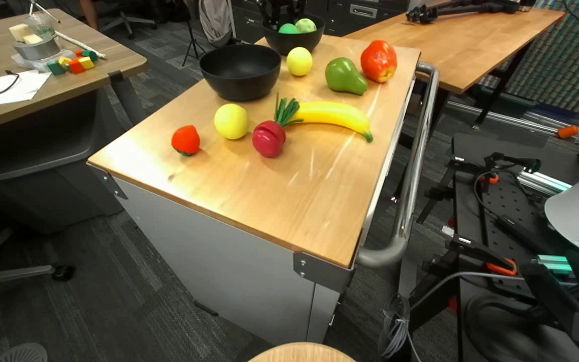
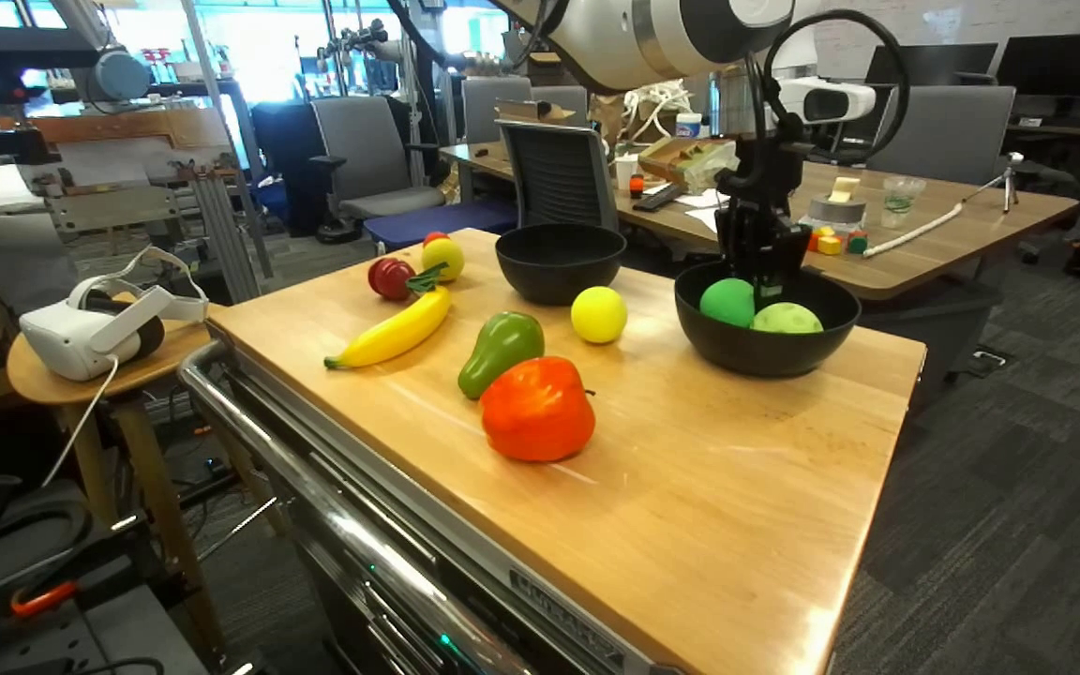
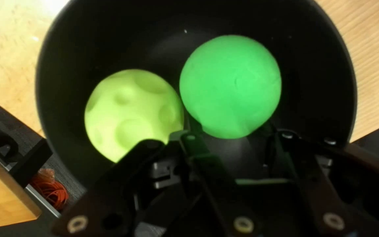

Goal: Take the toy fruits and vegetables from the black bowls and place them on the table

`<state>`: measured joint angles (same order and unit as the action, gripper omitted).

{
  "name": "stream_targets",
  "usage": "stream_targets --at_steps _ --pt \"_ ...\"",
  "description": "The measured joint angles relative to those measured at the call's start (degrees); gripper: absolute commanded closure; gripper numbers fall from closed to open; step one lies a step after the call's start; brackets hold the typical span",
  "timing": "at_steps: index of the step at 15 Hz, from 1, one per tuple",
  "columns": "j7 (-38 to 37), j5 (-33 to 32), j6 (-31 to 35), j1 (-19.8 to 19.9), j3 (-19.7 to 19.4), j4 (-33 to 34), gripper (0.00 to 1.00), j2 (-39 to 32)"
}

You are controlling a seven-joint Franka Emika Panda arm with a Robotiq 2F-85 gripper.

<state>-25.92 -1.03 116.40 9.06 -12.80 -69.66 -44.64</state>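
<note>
Down in a black bowl, your gripper sits at a green ball, fingers partway apart, any hold unclear, a yellow-green ball alongside.

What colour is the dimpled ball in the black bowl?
Light yellow-green; the dimpled ball shows best in the wrist view.

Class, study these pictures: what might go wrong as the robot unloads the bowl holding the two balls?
The green ball might slip: in the wrist view, the gripper seems to reach only its edge. The dimpled ball could get nudged, since the gripper partly covers it in that view. Being round, either ball may roll once set on the table.
</note>
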Motion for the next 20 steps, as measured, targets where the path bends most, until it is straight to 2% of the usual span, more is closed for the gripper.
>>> stream_targets --at_steps 4,10,14,20 --pt "-0.2 -0.4 -1.9 0.0 -1.1 2.4 0.86 1.1" --pt "-0.3 -1.5 -2.2 -2.9 -1.1 0.6 0.86 9.5" --pt "-0.2 -2.7 -2.1 -7.0 -0.6 -7.3 0.86 15.9" --pt "-4.8 -6.5 1.9 -11.7 1.9 -24.7 0.86 24.4"
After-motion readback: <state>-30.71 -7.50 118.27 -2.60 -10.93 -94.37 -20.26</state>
